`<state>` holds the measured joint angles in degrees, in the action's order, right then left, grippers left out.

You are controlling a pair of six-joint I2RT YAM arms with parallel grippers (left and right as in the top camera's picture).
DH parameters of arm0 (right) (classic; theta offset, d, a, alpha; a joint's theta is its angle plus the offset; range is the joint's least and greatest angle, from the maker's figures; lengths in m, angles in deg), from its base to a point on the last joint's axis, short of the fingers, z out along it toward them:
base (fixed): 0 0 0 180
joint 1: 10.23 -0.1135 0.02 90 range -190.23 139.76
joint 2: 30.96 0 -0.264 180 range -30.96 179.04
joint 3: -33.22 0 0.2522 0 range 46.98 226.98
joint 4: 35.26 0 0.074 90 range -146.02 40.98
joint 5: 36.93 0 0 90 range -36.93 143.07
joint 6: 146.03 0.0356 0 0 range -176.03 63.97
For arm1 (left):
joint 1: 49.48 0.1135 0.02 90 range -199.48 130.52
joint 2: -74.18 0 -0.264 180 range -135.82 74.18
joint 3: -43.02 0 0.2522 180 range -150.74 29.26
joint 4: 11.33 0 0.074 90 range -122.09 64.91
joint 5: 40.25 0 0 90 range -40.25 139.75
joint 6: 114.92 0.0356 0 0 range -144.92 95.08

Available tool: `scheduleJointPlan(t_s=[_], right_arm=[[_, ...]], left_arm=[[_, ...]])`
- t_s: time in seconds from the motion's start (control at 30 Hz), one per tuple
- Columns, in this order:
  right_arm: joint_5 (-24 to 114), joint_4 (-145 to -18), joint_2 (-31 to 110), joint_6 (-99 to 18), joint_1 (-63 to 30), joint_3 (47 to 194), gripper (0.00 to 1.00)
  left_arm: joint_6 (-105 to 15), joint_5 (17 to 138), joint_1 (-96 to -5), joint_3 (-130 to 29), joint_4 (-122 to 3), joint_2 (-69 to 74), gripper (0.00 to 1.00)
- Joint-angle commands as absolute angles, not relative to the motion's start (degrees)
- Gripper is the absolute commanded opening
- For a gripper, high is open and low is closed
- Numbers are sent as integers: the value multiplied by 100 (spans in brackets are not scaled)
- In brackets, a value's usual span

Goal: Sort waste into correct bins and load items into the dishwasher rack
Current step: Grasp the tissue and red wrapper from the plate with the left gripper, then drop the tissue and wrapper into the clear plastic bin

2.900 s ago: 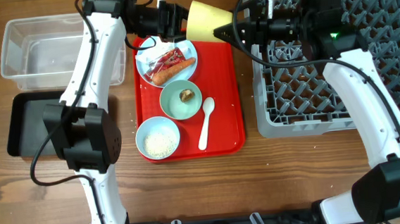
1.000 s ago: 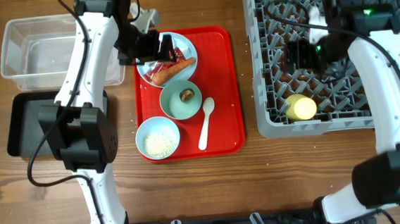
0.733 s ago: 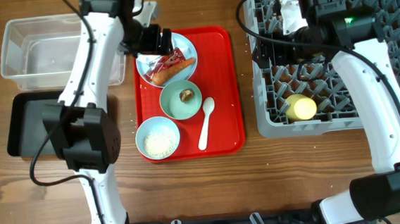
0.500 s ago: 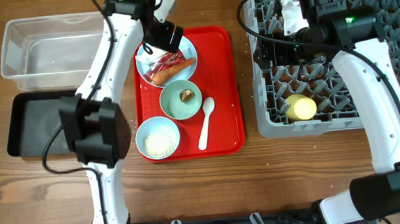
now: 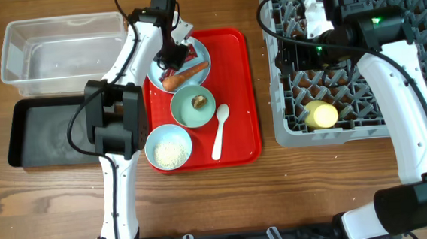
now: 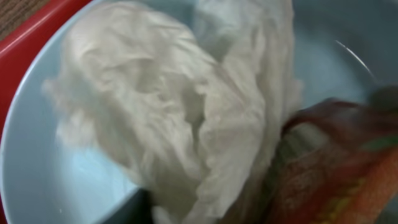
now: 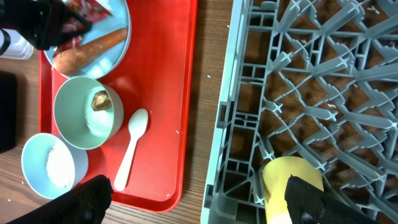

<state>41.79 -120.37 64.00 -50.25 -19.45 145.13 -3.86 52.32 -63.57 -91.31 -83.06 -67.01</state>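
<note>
Left end effector (image 5: pixel 173 56), closure unclear, meets crumpled white tissue (image 6: pixel 174 112) on pale blue round plate (image 6: pixel 37 180); touching red snack wrapper (image 6: pixel 329 168) may snag.

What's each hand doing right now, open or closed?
Left hand: at the crumpled white tissue on the plate; grip cannot be told.
Right hand: open, empty, over the dishwasher rack.

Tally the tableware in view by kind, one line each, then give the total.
Plates: 1, the pale blue plate
Bowls: 2, the pale green bowl and the light blue bowl
Cups: 1, the yellow cup
Spoons: 1, the white spoon
Total: 5
</note>
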Motion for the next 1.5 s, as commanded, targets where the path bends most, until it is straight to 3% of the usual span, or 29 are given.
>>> scheduleJointPlan(t_s=[0.0,0.4,0.6,0.73,0.77,0.83,0.9,0.93,1.03,1.23,1.33,1.47], right_arm=[[4316,-12044,6395,-5040,-1921,14587,92],[4312,-12004,6395,-5125,-1901,14587,92],[4255,-11961,6400,-5075,-1938,14587,92],[4248,-11908,6408,-5001,-1938,14587,92],[4248,-11912,6408,-5003,-1938,14587,92],[4246,-11917,6408,-5001,-1938,14587,92],[4246,-11912,6408,-4985,-1938,14587,92],[4248,-11912,6408,-4987,-1938,14587,92],[4246,-11912,6408,-4987,-1938,14587,92],[4251,-11910,6408,-4994,-1938,14587,92],[4248,-11871,6408,-4994,-1938,14587,92],[4248,-11869,6408,-4992,-1938,14587,92]], left_arm=[[-595,5313,-6313,-9135,-8309,-7004,4],[-2023,5333,-6083,-10484,-9600,-5518,4],[-2239,5304,-5155,-10534,-10077,-4723,4],[-2241,5293,-4422,-10176,-9504,-5070,4],[-2241,5293,-4285,-10071,-9253,-5212,8],[-2241,5295,-4101,-9929,-8912,-5514,36],[-2241,5295,-4033,-9929,-8870,-5756,57],[-2239,5293,-4031,-9929,-8881,-5874,74],[-2239,5293,-4066,-9929,-8914,-5957,97],[-2169,5374,-4230,-10042,-9012,-5544,100],[-1258,6023,-4626,-10099,-9393,-5009,94],[-401,6124,-5583,-10058,-9863,-4808,100]])
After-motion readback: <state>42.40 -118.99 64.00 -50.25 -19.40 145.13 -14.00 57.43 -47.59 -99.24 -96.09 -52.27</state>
